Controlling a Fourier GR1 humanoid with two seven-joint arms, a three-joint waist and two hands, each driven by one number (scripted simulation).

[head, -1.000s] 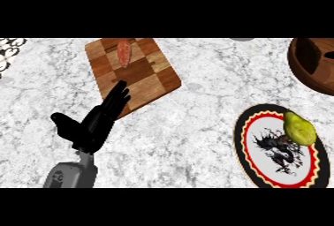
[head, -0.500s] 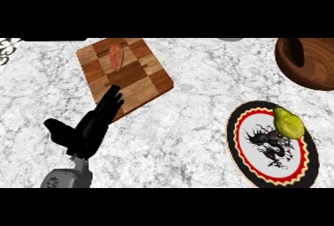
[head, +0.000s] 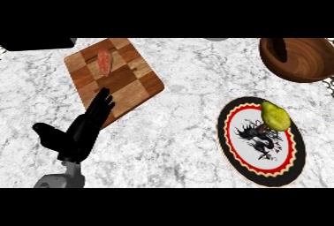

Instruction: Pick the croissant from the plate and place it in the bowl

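Seen from the head view, the white and grey marble surface (head: 183,88) fills the picture. At about four o'clock lies a round plate (head: 229,132) with a black rim, a red zigzag ring and a black dragon drawing in its white middle. The yellow-green pear (head: 275,117) sits on the plate, at the plate's one o'clock edge, and nothing is touching it. At about one o'clock, well apart from the plate, stands a brown wooden bowl (head: 297,66), partly cut off by the picture's right side. At about eleven o'clock lies a brown checked wooden cutting board (head: 130,84), set at a slant, with a pink strip of food (head: 104,62) on its far end. At about eight o'clock the left robot hand (head: 81,130) comes up from the bottom on its grey forearm (head: 62,178). It is black, its fingers are straight and close together, and it holds nothing. Its fingertips (head: 103,98) reach over the near edge of the cutting board. A dark thing (head: 36,43) shows at the top left corner.
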